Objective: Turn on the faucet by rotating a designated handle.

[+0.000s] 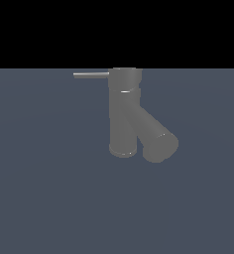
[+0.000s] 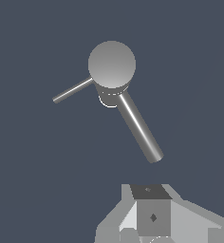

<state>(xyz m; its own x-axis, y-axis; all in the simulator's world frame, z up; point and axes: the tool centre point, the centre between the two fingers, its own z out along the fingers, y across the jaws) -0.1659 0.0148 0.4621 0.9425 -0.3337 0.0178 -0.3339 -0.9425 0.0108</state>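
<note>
In the exterior view no arm shows. The faucet [image 1: 124,114] stands upright on the flat slate-blue floor [image 1: 44,198], its thick spout [image 1: 156,139] angling down toward the exterior view's right. The handle [image 1: 91,74] juts level from the top cap toward the exterior view's left, with nothing touching it.

In the wrist view the camera looks down onto the faucet's round cap [image 2: 112,64]; handle [image 2: 72,91] and spout [image 2: 138,127] splay from it. The gripper [image 2: 152,216] hangs well apart from the faucet; only its grey body shows, so I cannot tell whether its fingers are apart or together.
</note>
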